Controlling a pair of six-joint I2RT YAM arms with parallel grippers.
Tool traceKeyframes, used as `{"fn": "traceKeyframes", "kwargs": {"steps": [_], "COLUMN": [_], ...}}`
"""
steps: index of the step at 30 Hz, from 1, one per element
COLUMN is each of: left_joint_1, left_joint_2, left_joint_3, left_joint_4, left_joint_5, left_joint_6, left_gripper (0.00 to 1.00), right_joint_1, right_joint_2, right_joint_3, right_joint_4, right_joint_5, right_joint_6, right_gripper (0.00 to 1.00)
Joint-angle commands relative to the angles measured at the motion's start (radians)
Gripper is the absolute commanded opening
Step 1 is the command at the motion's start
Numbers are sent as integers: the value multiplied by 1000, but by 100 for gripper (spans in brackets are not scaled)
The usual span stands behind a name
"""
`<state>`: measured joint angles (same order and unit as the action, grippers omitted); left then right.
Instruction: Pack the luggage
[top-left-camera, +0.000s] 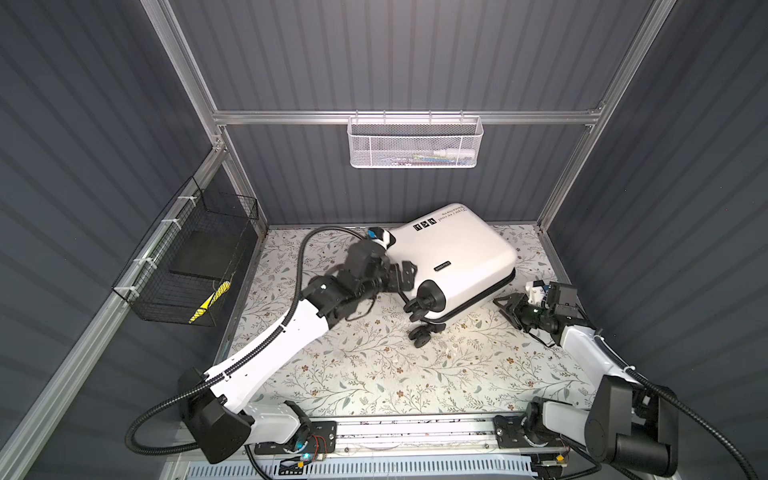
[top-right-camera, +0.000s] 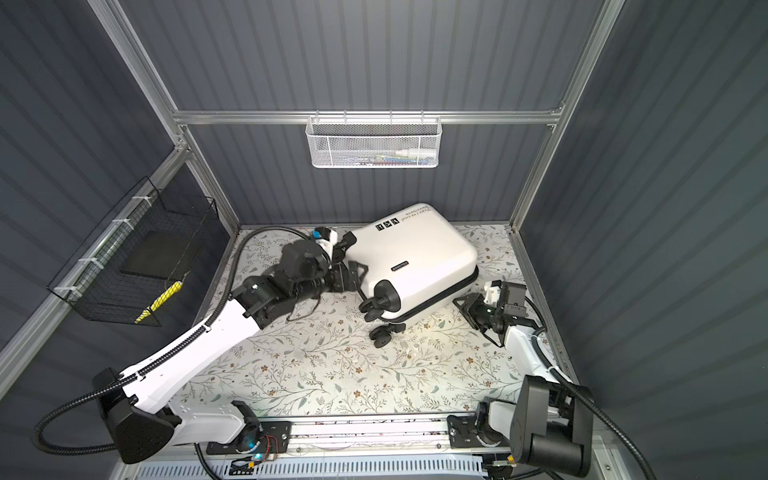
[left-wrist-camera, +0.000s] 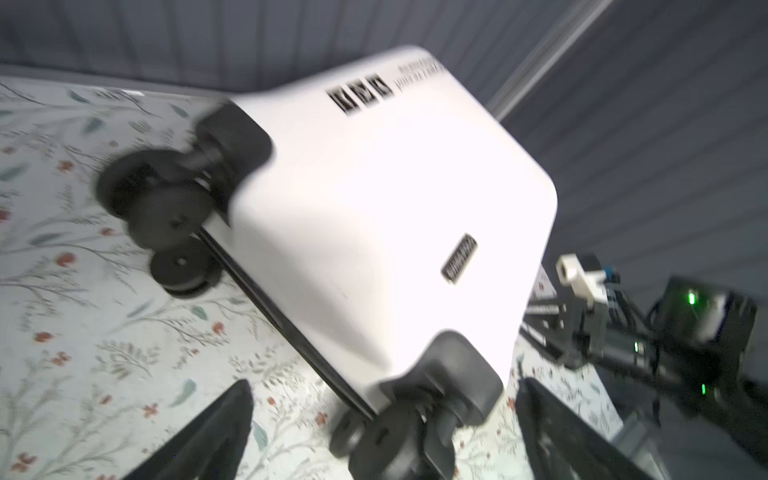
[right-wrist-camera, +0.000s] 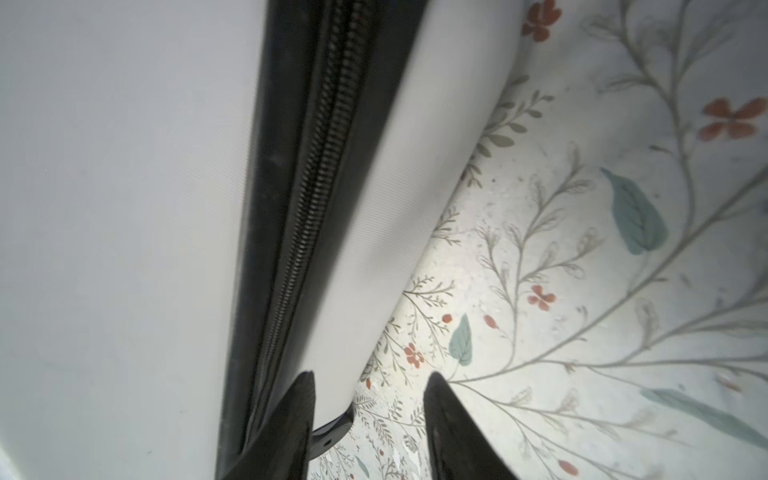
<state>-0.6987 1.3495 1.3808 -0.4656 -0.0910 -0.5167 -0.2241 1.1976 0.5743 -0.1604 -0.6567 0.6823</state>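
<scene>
- The table (top-left-camera: 415, 374), covered in a floral print, is carrying the one task object; both arms are reaching in from its near edge.
- The luggage (top-left-camera: 451, 257) (top-right-camera: 411, 257) is lying closed on the far half of the table with its printed white shell facing up. It is sitting close to the back wall and right of centre.
- Its long axis appears to be running from the wheeled end, which is facing the left arm, away toward the far right corner. The angle makes this hard to confirm.
- The left end effector (top-left-camera: 401, 276) is standing at the wheeled end with its jaws spread wide. In the left wrist view (left-wrist-camera: 384, 384) one wheel housing is sitting between the fingers, and nothing is being pinched.
- The right end effector (top-left-camera: 509, 305) is lying low just beside the near-right long side. In its wrist view (right-wrist-camera: 370, 376) the jaws are standing partly apart, with table print showing between them. Both fingers are standing just off the lower shell, and no grip is evident.
- The wheels (top-left-camera: 419, 336) are pointing toward the near-left, clear of the right arm.
- The zipper (right-wrist-camera: 316, 199) is running closed along the seam, directly ahead of the right end effector.
- Judgement: packing is not yet starting, since the shell needs opening first. The right arm is nearer the seam, and the left is better placed for bracing the wheeled end.
</scene>
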Motion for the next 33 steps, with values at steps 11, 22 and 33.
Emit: {"fn": "traceKeyframes", "kwargs": {"steps": [11, 22, 33], "left_joint_1": [358, 383, 383], "left_joint_2": [519, 764, 696], "left_joint_3": [578, 780, 568], "left_joint_4": [-178, -248, -183], "left_joint_5": [413, 588, 657], "left_joint_6": [345, 438, 448], "left_gripper": [100, 100, 100], "right_joint_1": [-58, -64, -59], "right_joint_2": [-36, 63, 221], "right_joint_3": [-43, -17, 25], "right_joint_4": [23, 74, 188], "right_joint_5": [71, 88, -42], "right_joint_6": [43, 115, 123], "right_gripper": [63, 63, 60]}}
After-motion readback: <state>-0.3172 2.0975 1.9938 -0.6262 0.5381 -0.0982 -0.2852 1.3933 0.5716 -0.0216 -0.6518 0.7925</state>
